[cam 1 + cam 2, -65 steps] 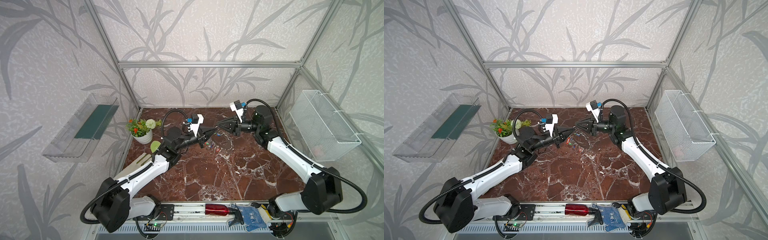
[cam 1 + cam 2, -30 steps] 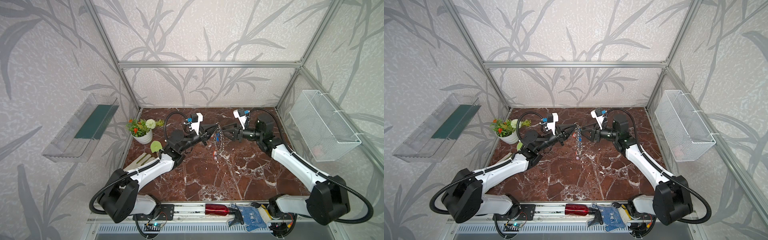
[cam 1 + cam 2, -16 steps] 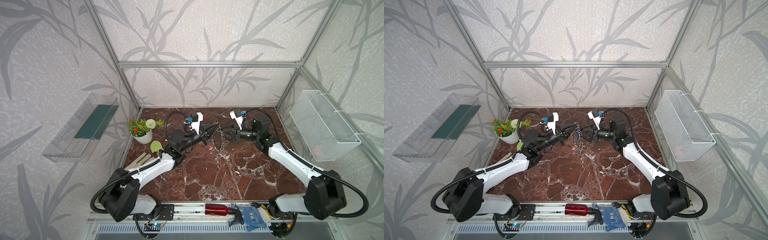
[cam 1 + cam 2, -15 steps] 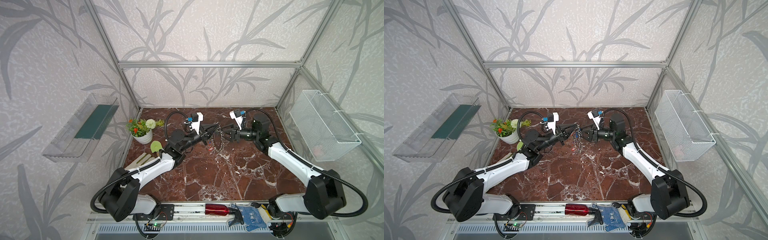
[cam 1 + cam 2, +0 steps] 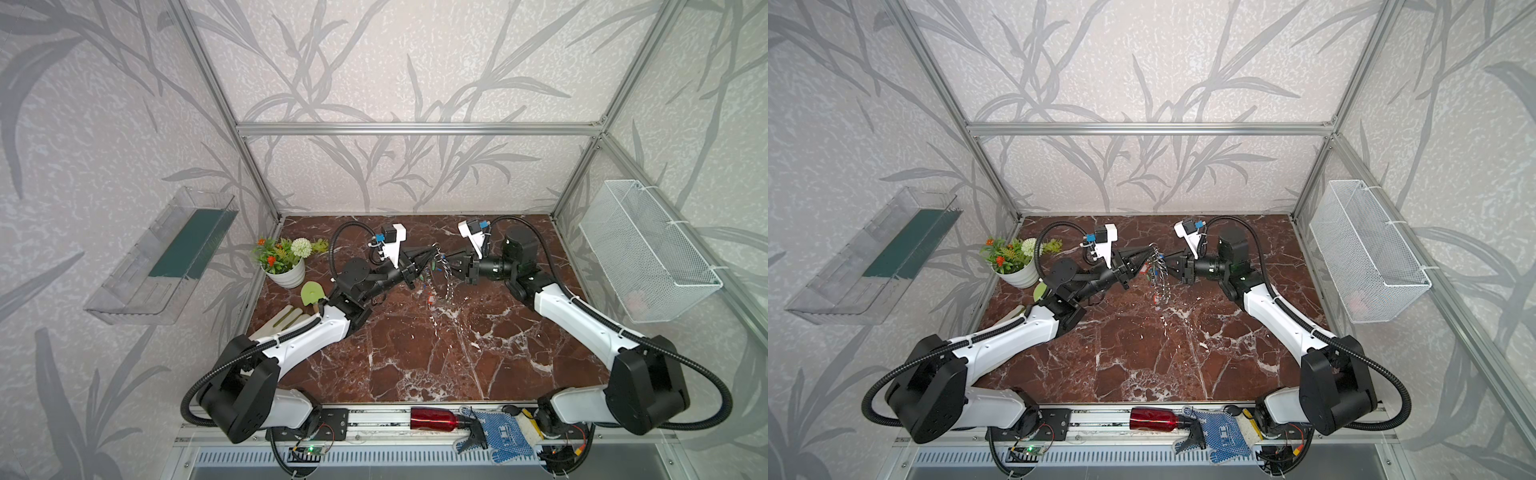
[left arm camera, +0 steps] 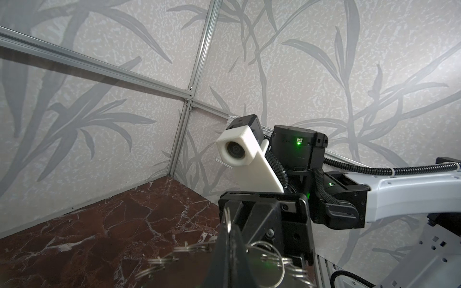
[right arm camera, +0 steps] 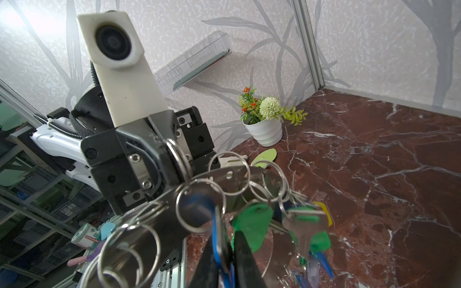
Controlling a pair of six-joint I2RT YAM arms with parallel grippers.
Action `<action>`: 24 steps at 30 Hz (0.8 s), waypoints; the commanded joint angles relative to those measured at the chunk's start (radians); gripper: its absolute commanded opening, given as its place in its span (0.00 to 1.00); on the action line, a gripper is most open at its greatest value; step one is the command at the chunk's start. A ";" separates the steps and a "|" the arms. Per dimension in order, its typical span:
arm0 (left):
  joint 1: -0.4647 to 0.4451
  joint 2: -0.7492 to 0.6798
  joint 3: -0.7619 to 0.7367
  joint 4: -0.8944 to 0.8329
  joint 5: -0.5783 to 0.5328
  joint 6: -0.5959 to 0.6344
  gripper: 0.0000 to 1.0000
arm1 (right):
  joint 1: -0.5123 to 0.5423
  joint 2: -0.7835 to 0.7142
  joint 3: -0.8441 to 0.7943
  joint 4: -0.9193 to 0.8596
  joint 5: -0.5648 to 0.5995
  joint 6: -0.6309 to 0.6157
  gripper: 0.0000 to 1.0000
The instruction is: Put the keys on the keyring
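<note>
The keyring [image 7: 259, 174], a flat grey metal ring fringed with small split rings, hangs in the air between both grippers [image 5: 444, 276]. My left gripper [image 6: 230, 239] is shut on one of its split rings, fingertips pressed together. Several keys dangle from it, with green [image 7: 252, 222], yellow [image 7: 324, 212] and blue tags. My right gripper [image 7: 225, 264] faces the left one and is shut on a blue-tagged key [image 7: 217, 239] that hangs from a ring. A red tag [image 5: 430, 297] shows under the bunch; I cannot tell whether it hangs or lies on the table.
A white flower pot [image 5: 286, 272], a green scoop [image 5: 311, 293] and a pale glove [image 5: 284, 320] sit at the table's left edge. A wire basket [image 5: 648, 257] hangs on the right wall, a clear shelf [image 5: 166, 257] on the left. A red bottle [image 5: 432, 417] lies on the front rail.
My right gripper has moved left up to the hanging bunch and its jaws have closed on the blue-tagged key. The left gripper has stayed shut on the keyring.
</note>
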 commanded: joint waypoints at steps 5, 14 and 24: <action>0.010 -0.041 0.041 0.044 -0.014 0.013 0.00 | 0.003 -0.027 0.018 -0.057 0.014 -0.051 0.04; 0.039 -0.081 0.042 -0.016 0.025 -0.004 0.00 | 0.003 -0.035 0.066 -0.203 0.071 -0.160 0.00; 0.106 -0.089 0.077 -0.096 0.164 -0.075 0.00 | 0.003 -0.053 0.094 -0.255 0.083 -0.196 0.00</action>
